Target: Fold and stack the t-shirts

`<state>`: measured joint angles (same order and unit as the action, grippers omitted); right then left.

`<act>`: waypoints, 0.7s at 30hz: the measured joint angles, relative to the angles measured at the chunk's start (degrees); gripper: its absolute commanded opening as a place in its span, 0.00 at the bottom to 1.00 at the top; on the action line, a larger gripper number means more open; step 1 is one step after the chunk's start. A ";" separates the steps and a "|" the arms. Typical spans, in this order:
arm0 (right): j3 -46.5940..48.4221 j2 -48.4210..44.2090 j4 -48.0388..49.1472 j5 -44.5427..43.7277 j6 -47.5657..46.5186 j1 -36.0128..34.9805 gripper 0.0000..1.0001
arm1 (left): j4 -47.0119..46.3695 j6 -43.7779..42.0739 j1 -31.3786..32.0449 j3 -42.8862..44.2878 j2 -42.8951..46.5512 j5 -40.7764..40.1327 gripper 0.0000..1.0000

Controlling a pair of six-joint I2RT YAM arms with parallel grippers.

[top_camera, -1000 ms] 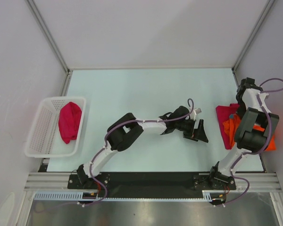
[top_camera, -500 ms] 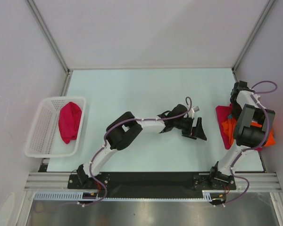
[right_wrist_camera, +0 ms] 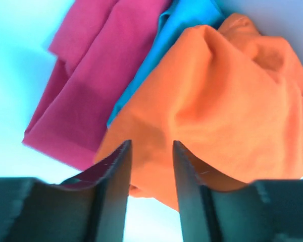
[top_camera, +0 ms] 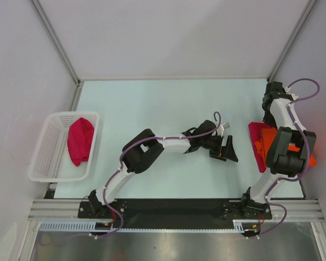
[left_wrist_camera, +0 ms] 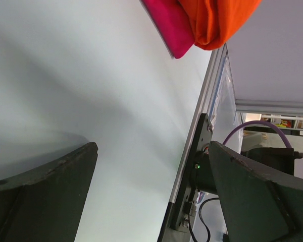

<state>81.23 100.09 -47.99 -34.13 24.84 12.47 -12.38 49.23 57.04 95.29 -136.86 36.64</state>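
Observation:
A stack of t-shirts lies at the table's right edge, with a crimson shirt [top_camera: 255, 137] under a crumpled orange shirt [top_camera: 265, 143]. In the right wrist view the crimson shirt [right_wrist_camera: 98, 75], a teal shirt [right_wrist_camera: 161, 45] and the orange shirt [right_wrist_camera: 227, 116] show beyond the fingers. My right gripper [top_camera: 269, 113] [right_wrist_camera: 150, 146] hangs over the far end of the stack, open by a narrow gap and empty. My left gripper [top_camera: 229, 149] [left_wrist_camera: 152, 146] is wide open and empty over bare table left of the stack. Another crimson shirt [top_camera: 80, 140] lies bunched in the basket.
A white mesh basket [top_camera: 46, 149] stands at the table's left edge. The right arm covers part of the stack. Walls close the table at the back and both sides. In the left wrist view the crimson [left_wrist_camera: 169, 25] and orange [left_wrist_camera: 217, 17] shirts lie near the table's metal edge rail [left_wrist_camera: 204, 116].
My right gripper has moved a little toward the far end of the shirt stack. The left arm has barely shifted.

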 measured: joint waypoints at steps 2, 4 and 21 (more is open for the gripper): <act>0.81 1.70 -0.17 -0.17 0.17 0.57 0.50 | -0.02 0.00 0.00 -0.02 0.00 -0.02 1.00; 0.79 3.23 -0.96 -0.13 0.52 0.98 0.54 | -0.07 0.00 0.00 -0.04 0.00 -0.02 1.00; -3.50 0.07 -1.73 -2.69 2.40 7.61 0.54 | -1.79 0.20 -0.13 -1.01 0.00 0.35 1.00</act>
<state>77.73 100.16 -49.71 -36.82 27.24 20.08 -14.17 49.43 56.90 94.28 -136.86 36.99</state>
